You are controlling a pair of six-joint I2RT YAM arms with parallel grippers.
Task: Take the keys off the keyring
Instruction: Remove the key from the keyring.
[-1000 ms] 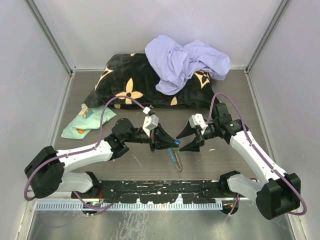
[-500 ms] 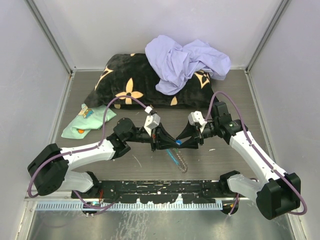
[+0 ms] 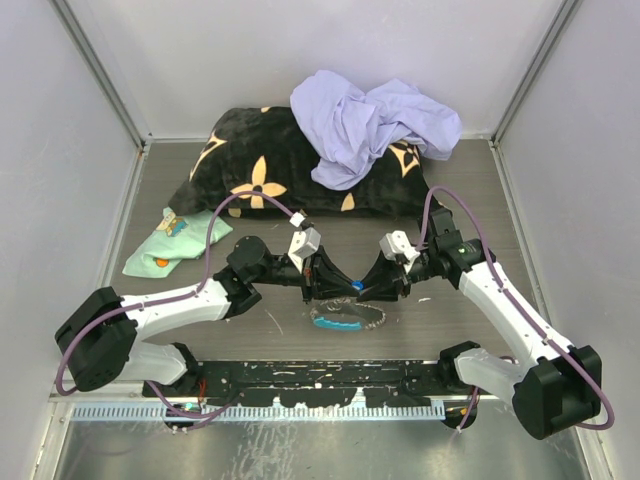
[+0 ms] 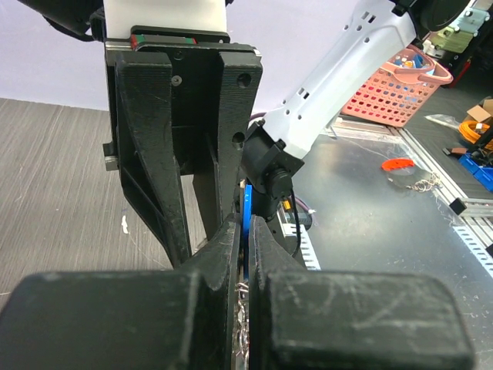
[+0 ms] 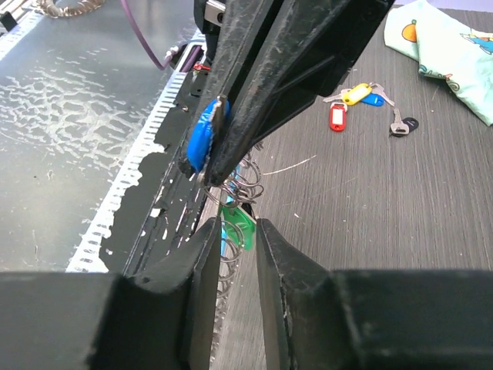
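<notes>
The left end effector [image 3: 337, 286] was clamped on the blue-tagged key [image 5: 202, 142], with the wire coils of the keyring [image 3: 352, 318] hanging directly under its tips. The chain loop and its light-blue crescent showed just below both end effectors in the top view. Whether it rested on the bench [image 5: 400, 200] could not be told.

The right end effector [image 5: 236, 231] had its fingers a narrow gap apart, with the green-tagged key [image 5: 240, 219] in that gap. Whether they had bitten on it could not be told. Three loose keys [image 5: 350, 99], tagged yellow, blue and red, lay close together on the bench, so the job looked partly done.

To work the green one off well, the right fingers probably needed to close on the flat tag, not the coils. The pull then wanted to follow the wire's curve, not go straight out. The left grip had to hold firm, since a slip would likely swing the chain and lose the alignment.
</notes>
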